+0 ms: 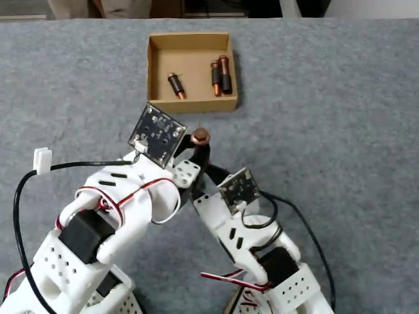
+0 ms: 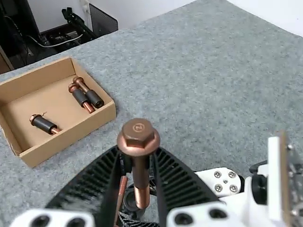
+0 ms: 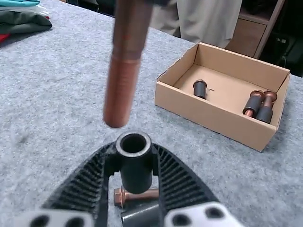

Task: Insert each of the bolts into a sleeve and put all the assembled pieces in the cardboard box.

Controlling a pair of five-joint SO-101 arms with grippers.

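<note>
The left gripper (image 2: 138, 157) clamps an upright copper hex-head bolt (image 2: 138, 138), its tip just above the black cylindrical sleeve (image 3: 136, 172) clamped in the right gripper (image 3: 134, 156). The brown cardboard box (image 1: 196, 62), holding three assembled pieces (image 1: 220, 76), rests on the grey felt-like table covering (image 1: 340, 98); dark cables (image 2: 57, 38) lie beyond the table edge.

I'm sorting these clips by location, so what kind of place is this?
Probably a robotics lab or workroom: a grey felt-covered table, the left gripper holding a bolt above the sleeve in the right gripper, and cables and dark equipment behind.
</note>
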